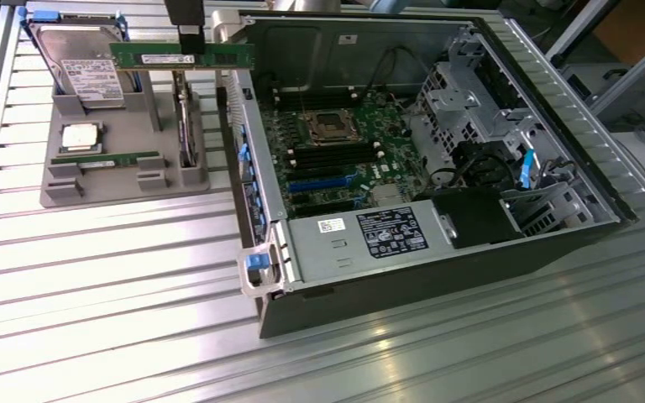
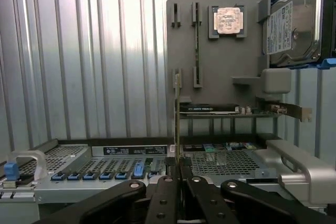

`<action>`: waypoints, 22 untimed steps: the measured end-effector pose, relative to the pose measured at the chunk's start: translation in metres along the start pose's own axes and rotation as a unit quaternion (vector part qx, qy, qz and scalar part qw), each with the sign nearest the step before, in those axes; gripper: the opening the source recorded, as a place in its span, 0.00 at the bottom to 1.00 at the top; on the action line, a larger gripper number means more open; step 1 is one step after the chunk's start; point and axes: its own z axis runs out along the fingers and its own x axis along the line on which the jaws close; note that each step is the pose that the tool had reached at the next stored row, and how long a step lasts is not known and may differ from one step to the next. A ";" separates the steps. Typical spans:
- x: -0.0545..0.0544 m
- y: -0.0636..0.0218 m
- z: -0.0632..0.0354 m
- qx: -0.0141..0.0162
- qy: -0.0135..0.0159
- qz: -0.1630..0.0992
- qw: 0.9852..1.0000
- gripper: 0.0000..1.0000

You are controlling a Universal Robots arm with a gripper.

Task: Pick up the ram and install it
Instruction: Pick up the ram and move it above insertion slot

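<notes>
**A:** Ram (image 1: 182, 57) first. Where is it?

**B:** In the gripper (image 1: 191, 38). The jaws are clenched on its upper edge near the middle. The stick hangs level in the air over the tray (image 1: 121, 186), on the side next to the case (image 1: 412, 285). The drive (image 1: 76, 63) is on the exterior view's left of it, and the open case is on the exterior view's right.

**A:** And from the wrist?

**B:** There the ram (image 2: 177, 119) is seen edge-on, a thin line running straight out from between the fingers (image 2: 167, 192). It doesn't look skewed in the grip.

**A:** So which step is this?

**B:** I'd say the pick-up is done and the carry is in hand. Nothing is installed yet. The black slots (image 1: 328, 155) beside the socket (image 1: 328, 126) look empty. A spare stick (image 1: 104, 158) lies in the tray, near the chip (image 1: 80, 137).

**A:** What does the install ask for from here?

**B:** My judgement only. The ram has to travel toward the exterior view's right and pass over the case wall without clipping it. Its length already seems to run roughly along the slots, so little turning should be needed. The hard part is lining the lower edge up over one slot and pressing down evenly. A tilt or an offset could jam the stick or bend it.
</notes>
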 end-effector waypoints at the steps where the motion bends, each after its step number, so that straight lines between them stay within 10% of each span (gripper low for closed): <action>1: 0.000 -0.0009 0.0000 0.000 0.000 0.000 1.000 0.12; 22: -0.001 -0.0364 0.0009 0.000 0.000 0.000 1.000 0.12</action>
